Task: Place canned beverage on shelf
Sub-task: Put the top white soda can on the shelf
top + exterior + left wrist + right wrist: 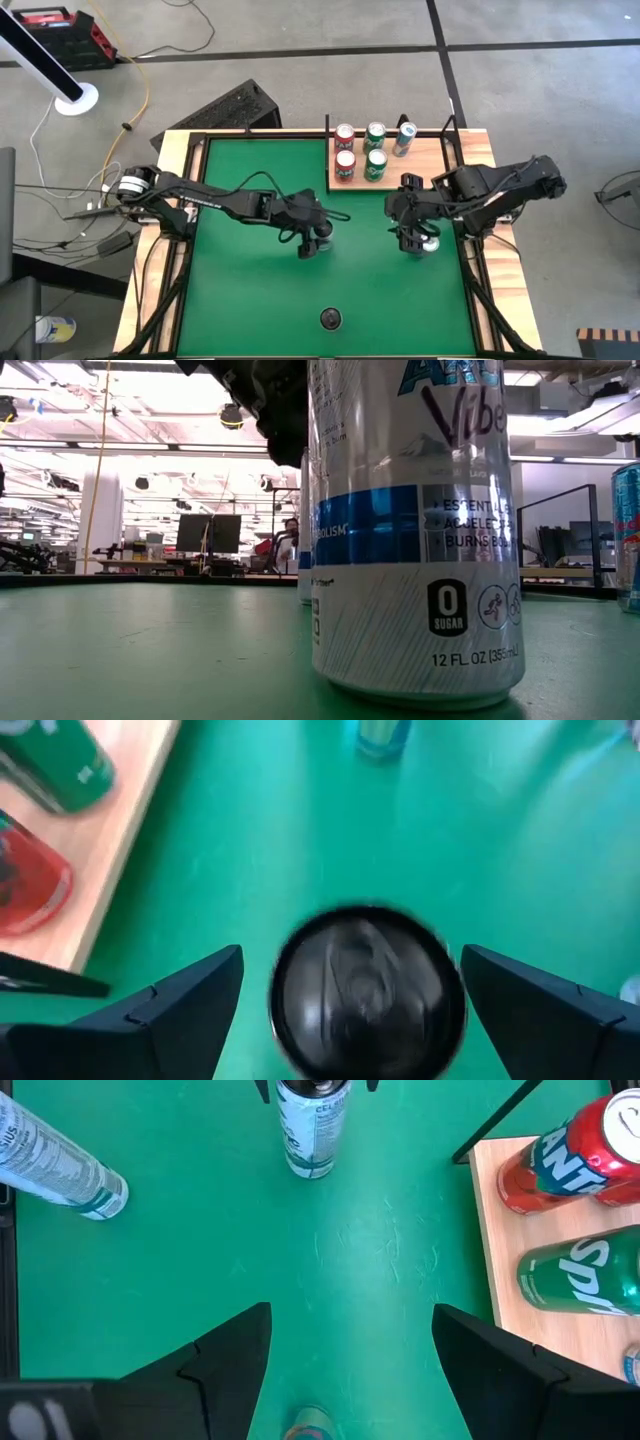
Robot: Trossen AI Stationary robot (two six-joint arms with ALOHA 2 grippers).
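Observation:
The pale-wood shelf (420,170) lies at the table's far side and bears two red cans (345,150), two green cans (375,150) and a silver-blue can (405,138). A white can with a dark top (365,990) stands upright on the green felt. My left gripper (351,952) is open just above it, one finger on either side of its top, with a gap on both sides. My right gripper (351,1307) hangs open over the felt, beside another upright can (430,243). A third can (330,318) stands near the front edge.
The front can (415,530) fills the low view, with the left gripper's can (305,560) behind it. Black uprights (448,128) stand at the shelf's far corners. A slatted wooden rim (170,160) frames the felt. Bare felt (250,300) lies left and near.

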